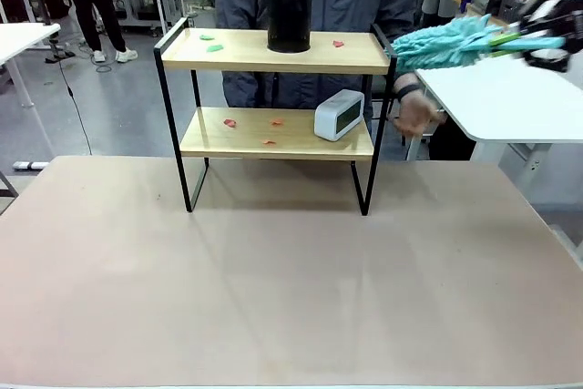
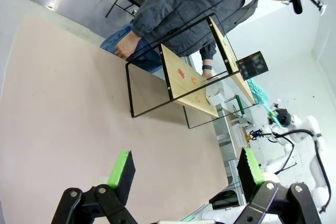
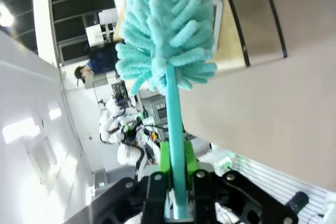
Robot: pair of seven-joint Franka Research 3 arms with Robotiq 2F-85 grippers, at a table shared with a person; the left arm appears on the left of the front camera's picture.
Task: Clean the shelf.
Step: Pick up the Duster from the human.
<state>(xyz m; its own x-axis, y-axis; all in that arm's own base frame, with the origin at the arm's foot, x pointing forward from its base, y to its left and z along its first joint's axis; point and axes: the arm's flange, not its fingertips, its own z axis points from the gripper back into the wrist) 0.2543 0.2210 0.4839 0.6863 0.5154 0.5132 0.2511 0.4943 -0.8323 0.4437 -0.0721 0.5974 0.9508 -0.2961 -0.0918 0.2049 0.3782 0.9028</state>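
Pre-sweep: right gripper [image 3: 177, 163] fingers [image 3: 164, 158] are clamping fluffy teal duster [image 3: 168, 30] beside two-tier wooden black-framed shelf [image 1: 239, 52], brushing off red/green scraps [image 1: 230, 123] probably coming next; left gripper [image 2: 186, 167] is hanging open, empty.

My tan table [image 1: 273, 298] bore one shelf [image 1: 273, 63]. Its top board held a black cylinder [image 1: 290, 17], two green scraps [image 1: 215, 47] and one red scrap [image 1: 338, 44]. Its lower board held a white clock [image 1: 339, 115] and three red scraps [image 1: 230, 123].
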